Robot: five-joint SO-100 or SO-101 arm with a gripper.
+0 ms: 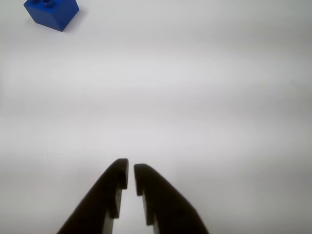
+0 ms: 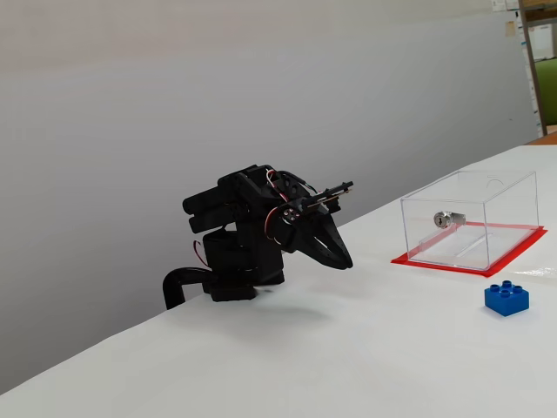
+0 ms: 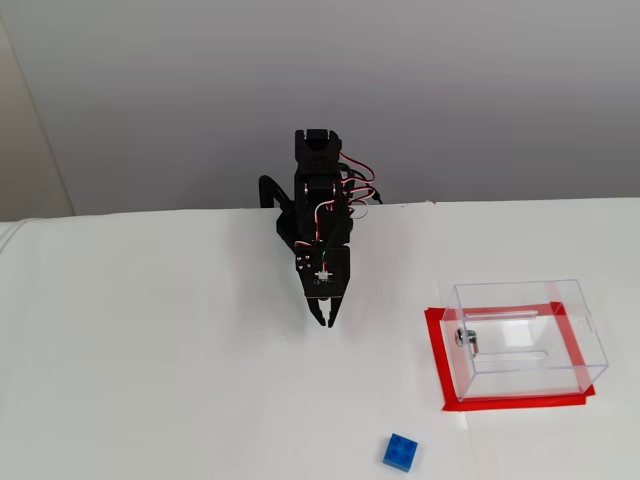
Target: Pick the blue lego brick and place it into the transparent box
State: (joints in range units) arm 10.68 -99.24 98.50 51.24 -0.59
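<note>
— Plain grey wall behind, and a bare white table (image 3: 150, 350); nothing cluttered it.

— What stage was the job at?

— Not started, by my reckoning. The black two-finger pincer (image 1: 130, 171) hung low over the table, its jaws nearly together and holding nothing.

— And the brick?

— The small blue studded plastic lego brick (image 3: 400, 452) sat on the table, well apart from the pincer, near the clear plastic box on its red base (image 3: 520, 340).

— So next?

— I judged it needed to spread wider, reach out and come down over the brick.
</note>
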